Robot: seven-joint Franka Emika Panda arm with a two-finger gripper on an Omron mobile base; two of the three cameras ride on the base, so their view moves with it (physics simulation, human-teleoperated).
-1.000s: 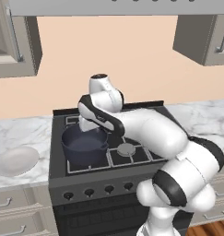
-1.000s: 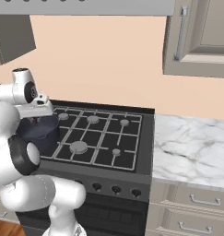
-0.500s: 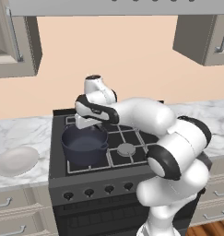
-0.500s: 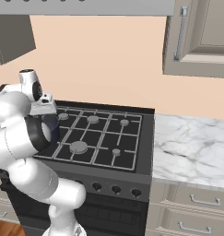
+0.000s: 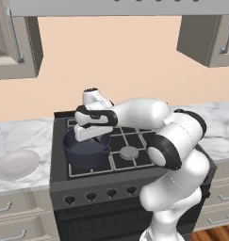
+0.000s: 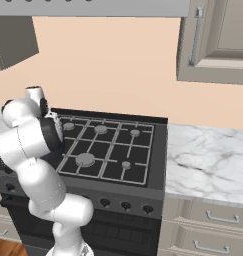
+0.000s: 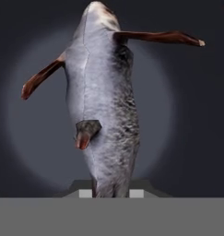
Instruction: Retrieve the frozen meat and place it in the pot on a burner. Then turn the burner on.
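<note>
The frozen meat (image 7: 106, 101) is a long grey lump with thin reddish-brown spurs. It hangs from my gripper (image 7: 111, 193), which is shut on its lower end. Behind it lies the dark round inside of the pot (image 7: 30, 138). In the left base view the dark blue-grey pot (image 5: 85, 153) stands on the stove's front left burner. My gripper (image 5: 89, 135) reaches down over the pot's rim, and its fingertips and the meat are hidden there.
A white round plate (image 5: 16, 164) lies on the marble counter left of the stove. Bare burners (image 5: 129, 151) sit right of the pot, and a row of knobs (image 5: 91, 196) runs along the stove front. More marble counter (image 6: 208, 155) lies to the right.
The arm's elbow and forearm have swung round while the hand stayed over the pot. The hand sits slightly lower at the rim. The grip has stayed shut.
</note>
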